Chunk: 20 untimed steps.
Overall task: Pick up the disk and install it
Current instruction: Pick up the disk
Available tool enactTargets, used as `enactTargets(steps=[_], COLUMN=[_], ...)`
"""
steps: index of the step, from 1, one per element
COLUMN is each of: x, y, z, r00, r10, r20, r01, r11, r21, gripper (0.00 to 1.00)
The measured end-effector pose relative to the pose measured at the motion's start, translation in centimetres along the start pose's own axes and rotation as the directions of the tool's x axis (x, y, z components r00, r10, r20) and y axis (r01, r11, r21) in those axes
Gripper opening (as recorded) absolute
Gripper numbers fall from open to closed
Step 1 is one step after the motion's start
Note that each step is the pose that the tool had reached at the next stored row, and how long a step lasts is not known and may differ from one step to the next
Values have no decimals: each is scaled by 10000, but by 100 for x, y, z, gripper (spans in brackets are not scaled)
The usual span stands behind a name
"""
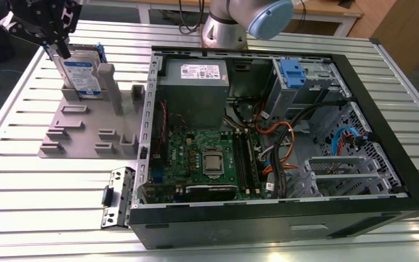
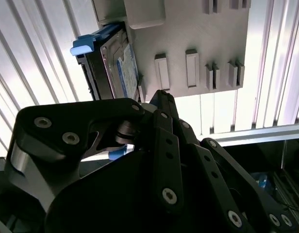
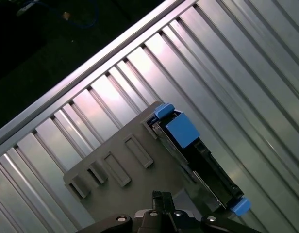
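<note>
The disk [image 1: 81, 73] stands upright on edge in a slot of the grey holder plate [image 1: 78, 139], at the exterior view's left. Its white-and-blue label faces the camera and blue rails frame it. My black gripper [image 1: 55, 46] hangs just above the disk's top left corner, close to it; contact is not clear. In the second wrist view the disk [image 2: 121, 68] appears edge-on beyond the gripper's black linkage [image 2: 159, 145]. In the first wrist view the disk's [image 3: 200, 160] blue-clipped top edge lies beside the gripper [image 3: 161, 208].
An open computer case [image 1: 373, 136] lies at the exterior view's right, with a grey power supply [image 1: 193, 90], a motherboard [image 1: 205, 158] and a drive cage with a blue bracket [image 1: 291, 71]. The arm's base [image 1: 228, 24] stands behind the case. The table [image 1: 49, 191] is ribbed aluminium.
</note>
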State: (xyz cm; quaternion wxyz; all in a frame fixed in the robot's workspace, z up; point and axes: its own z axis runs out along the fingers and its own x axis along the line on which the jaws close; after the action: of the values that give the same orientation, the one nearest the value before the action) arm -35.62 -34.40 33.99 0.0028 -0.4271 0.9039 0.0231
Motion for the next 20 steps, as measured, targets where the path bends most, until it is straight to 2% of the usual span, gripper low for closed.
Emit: enactTargets(steps=[10,20], x=[0,0], y=[0,0], z=[0,0], r00=[9978,9912], r10=[-659,-1321], r20=[-26,-51], r01=[659,1320], r11=[9978,9912], r21=[-17,-36], gripper=[10,10])
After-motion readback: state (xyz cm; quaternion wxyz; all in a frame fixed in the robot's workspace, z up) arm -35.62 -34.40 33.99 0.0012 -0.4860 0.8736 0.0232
